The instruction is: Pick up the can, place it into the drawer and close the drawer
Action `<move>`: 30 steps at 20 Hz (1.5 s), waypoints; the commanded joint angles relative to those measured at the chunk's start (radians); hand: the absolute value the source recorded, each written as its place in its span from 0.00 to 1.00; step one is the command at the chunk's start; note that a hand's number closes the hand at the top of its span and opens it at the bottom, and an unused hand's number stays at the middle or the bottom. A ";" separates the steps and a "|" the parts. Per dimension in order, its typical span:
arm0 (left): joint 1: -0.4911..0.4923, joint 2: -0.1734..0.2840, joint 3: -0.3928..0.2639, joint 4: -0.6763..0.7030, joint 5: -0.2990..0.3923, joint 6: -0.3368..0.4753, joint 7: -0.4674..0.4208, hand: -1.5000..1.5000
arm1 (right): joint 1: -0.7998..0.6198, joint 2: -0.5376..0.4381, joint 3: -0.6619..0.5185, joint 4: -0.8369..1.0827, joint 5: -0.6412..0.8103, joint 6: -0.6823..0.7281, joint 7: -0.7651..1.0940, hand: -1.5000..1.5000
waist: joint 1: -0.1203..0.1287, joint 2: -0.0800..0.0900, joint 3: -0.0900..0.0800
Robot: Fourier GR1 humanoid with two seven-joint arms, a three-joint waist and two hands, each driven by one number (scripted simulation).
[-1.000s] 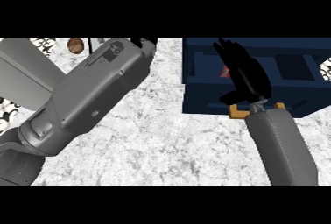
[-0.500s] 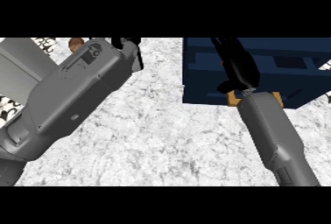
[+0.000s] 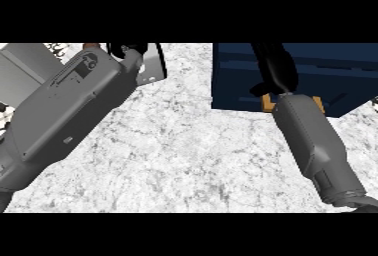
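Presently, two grey forearms are seen entering from the lower edge over a white marbled table.

Nearest, the left forearm is recorded as a broad grey casing running diagonally from the lower left corner toward the upper middle. The right forearm is noted at the right, slimmer, rising from the lower right toward the upper right, with the drawer's orange handle at its wrist.

Further out, the left robot hand is seen only in part at the upper edge, black, against a pale grey panel. Whether it is released or clenched cannot be told. A flat grey surface is observed at the upper left, beside the left forearm.

Farthest, a dark blue drawer is recorded at the upper right, pushed almost shut. The right robot hand is at the drawer's front, its black form stretching up to the top edge of the view. Its fingers cannot be made out, so no state is given for it.

The can cannot be located in this view; no part of it is visible on the table, in the drawer's visible portion, or in either robot hand.
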 commanded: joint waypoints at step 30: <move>0.071 0.098 0.009 -0.202 -0.062 0.010 0.115 0.00 | -0.361 -0.015 -0.425 0.339 -0.352 0.131 -0.197 0.00 | 0.044 0.037 0.024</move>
